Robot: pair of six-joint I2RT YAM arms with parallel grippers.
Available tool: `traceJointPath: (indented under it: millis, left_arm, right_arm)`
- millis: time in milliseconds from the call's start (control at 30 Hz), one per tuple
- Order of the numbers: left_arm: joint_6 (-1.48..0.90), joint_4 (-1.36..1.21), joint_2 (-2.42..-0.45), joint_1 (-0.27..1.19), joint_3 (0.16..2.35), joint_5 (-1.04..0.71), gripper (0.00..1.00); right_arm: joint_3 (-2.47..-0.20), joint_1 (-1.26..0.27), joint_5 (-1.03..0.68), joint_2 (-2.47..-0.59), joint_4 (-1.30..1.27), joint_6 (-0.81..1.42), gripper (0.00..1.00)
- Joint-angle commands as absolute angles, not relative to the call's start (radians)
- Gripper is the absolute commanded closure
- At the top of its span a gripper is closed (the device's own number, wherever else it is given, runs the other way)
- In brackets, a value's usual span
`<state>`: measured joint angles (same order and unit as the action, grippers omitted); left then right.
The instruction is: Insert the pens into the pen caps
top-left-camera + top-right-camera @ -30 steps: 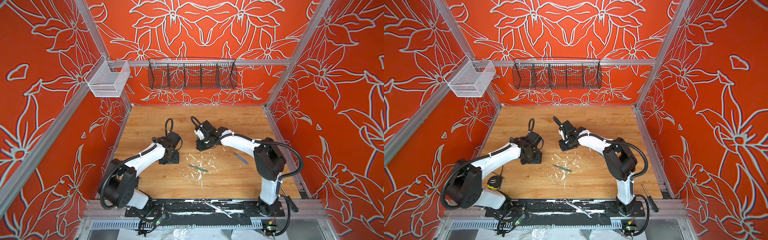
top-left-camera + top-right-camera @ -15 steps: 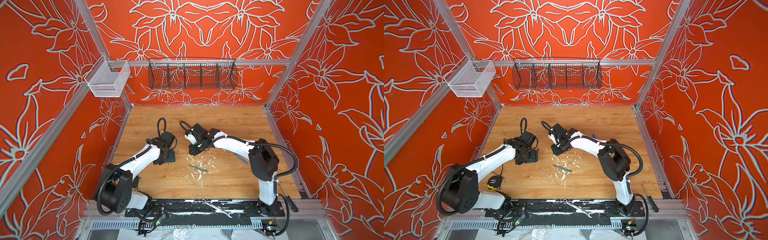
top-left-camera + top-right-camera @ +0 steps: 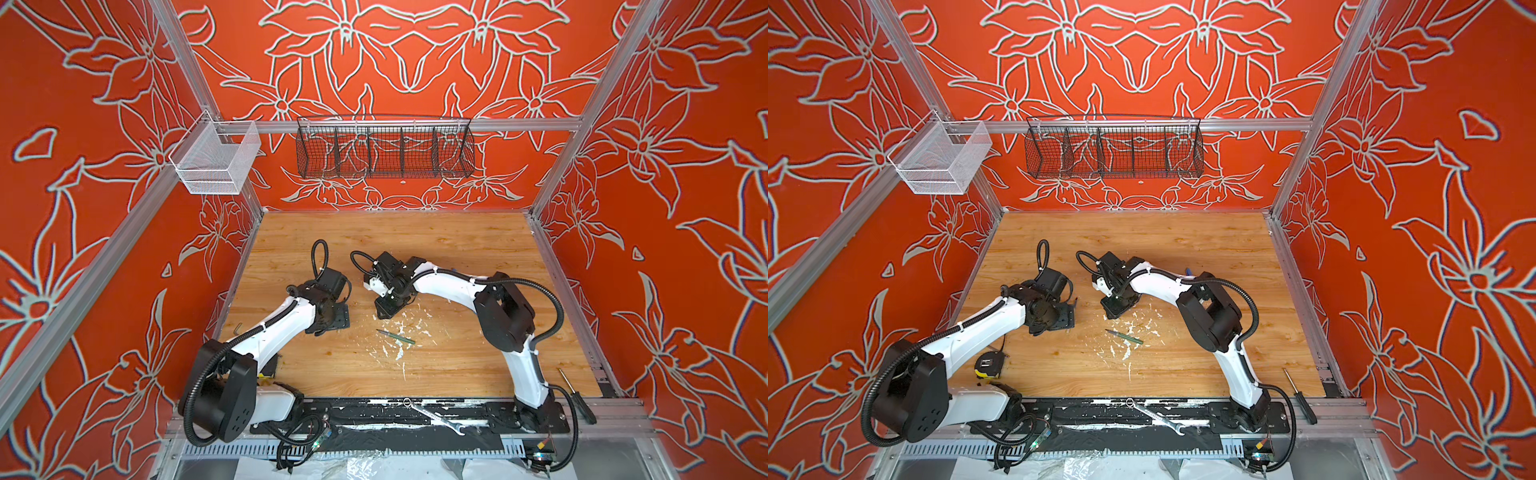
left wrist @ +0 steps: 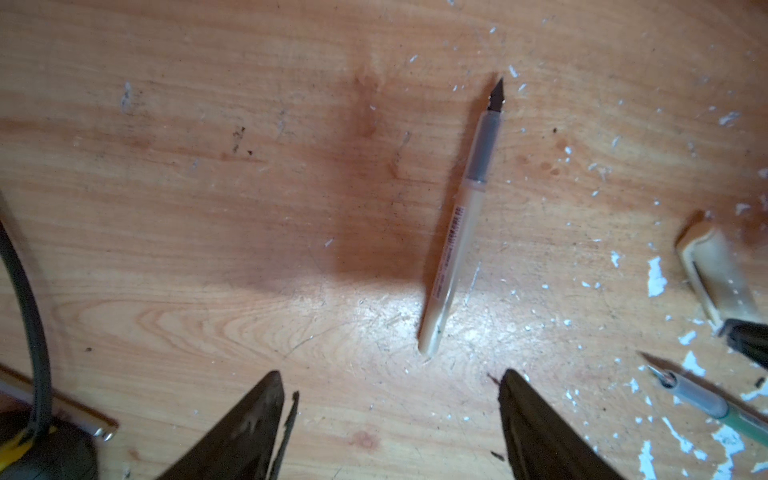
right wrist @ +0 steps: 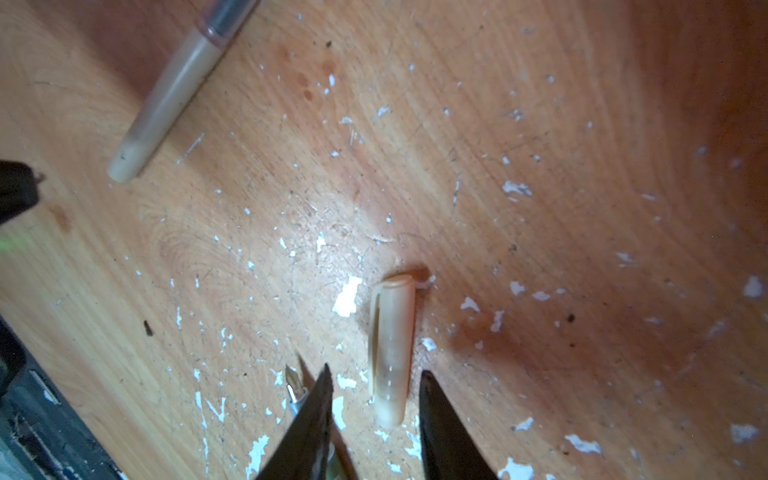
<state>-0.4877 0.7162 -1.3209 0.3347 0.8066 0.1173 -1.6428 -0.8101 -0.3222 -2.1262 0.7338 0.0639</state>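
Observation:
A beige pen (image 4: 457, 216) lies flat on the wood with its dark tip pointing away from my left gripper (image 4: 390, 374). That gripper is open and empty, just short of the pen's blunt end. The beige cap (image 5: 392, 349) lies beside it. My right gripper (image 5: 375, 371) is open, and the cap's near end sits between its fingers with a gap on each side. A green pen (image 3: 395, 336) lies in front of both grippers in both top views, its tip (image 5: 295, 384) beside a right finger. A bit of blue pen (image 3: 1188, 271) shows behind the right arm.
White flecks (image 3: 399, 353) litter the middle of the table. A silver wrench (image 3: 436, 417) lies on the front black rail and a screwdriver (image 3: 577, 395) at the front right. A tape measure (image 3: 988, 363) sits by the left arm. Wire baskets (image 3: 384, 147) hang on the back wall.
The right gripper has moved left and toward the front, over the beige cap, and its jaws have parted from nearly shut. The left gripper shifted slightly and opened wider.

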Motion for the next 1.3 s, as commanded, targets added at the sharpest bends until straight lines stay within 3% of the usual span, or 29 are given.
traceJointPath:
  millis: [0,467,1000,1267]
  left_arm:
    - [-0.497,0.721,-1.304,0.333,0.800,0.115,0.18]
    - [-0.494,0.719,-1.305,0.333,0.796,0.109,0.17]
    - [-0.474,0.686,-1.315,0.333,0.787,0.043,0.14]
    - [-0.467,0.683,-1.374,0.332,0.793,0.013,0.19]
  right_arm:
    - [-1.677,-0.794,-0.379,-2.155,0.768,0.030,0.63]
    - [-1.737,-0.792,-0.407,-2.227,0.825,0.016,0.65]
    - [-1.765,-0.793,-0.378,-2.248,0.850,0.052,0.78]
    - [-1.768,-0.788,-0.333,-2.205,0.843,0.091,0.84]
